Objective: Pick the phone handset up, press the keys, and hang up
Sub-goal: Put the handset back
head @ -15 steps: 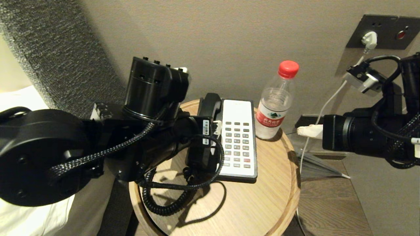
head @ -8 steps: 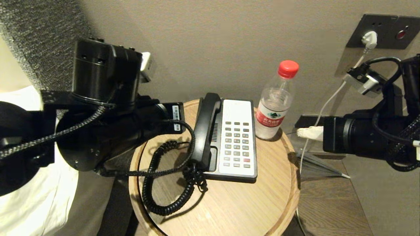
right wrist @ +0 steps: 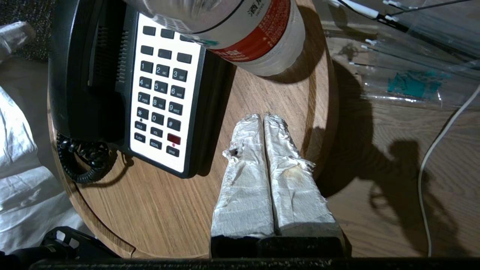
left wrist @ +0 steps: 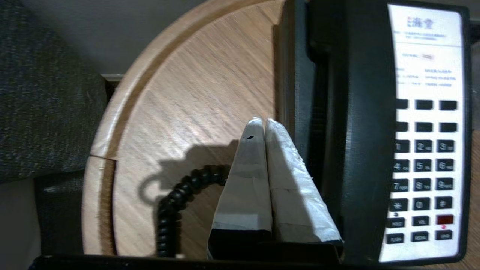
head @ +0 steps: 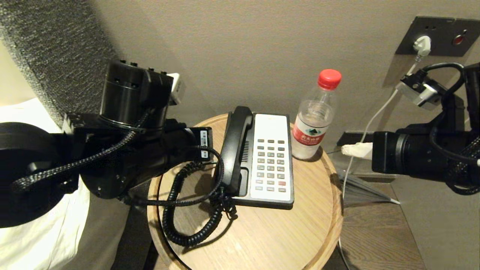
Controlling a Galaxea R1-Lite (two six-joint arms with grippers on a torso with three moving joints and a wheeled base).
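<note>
The glossy black phone handset (head: 234, 150) lies in its cradle on the left side of the white-keyed phone base (head: 272, 161), and its coiled cord (head: 180, 225) loops over the round wooden table (head: 262, 236). My left gripper (left wrist: 262, 122) is shut and empty. It hovers over the tabletop just left of the handset (left wrist: 356, 131), not touching it. My right gripper (head: 343, 150) is shut and empty too, held off the table's right edge beside the bottle. In the right wrist view that gripper (right wrist: 263, 117) points past the keypad (right wrist: 161, 93).
A clear water bottle (head: 314, 120) with a red cap stands right of the phone's far end. A white cable (head: 369, 123) hangs from the wall socket (head: 422, 43). White bedding (head: 22, 240) lies to the left. Bare tabletop shows in front of the phone.
My left gripper has drawn back to the left off the handset and has shut. The handset, covered a second ago, now shows whole in its cradle. The right arm has not moved.
</note>
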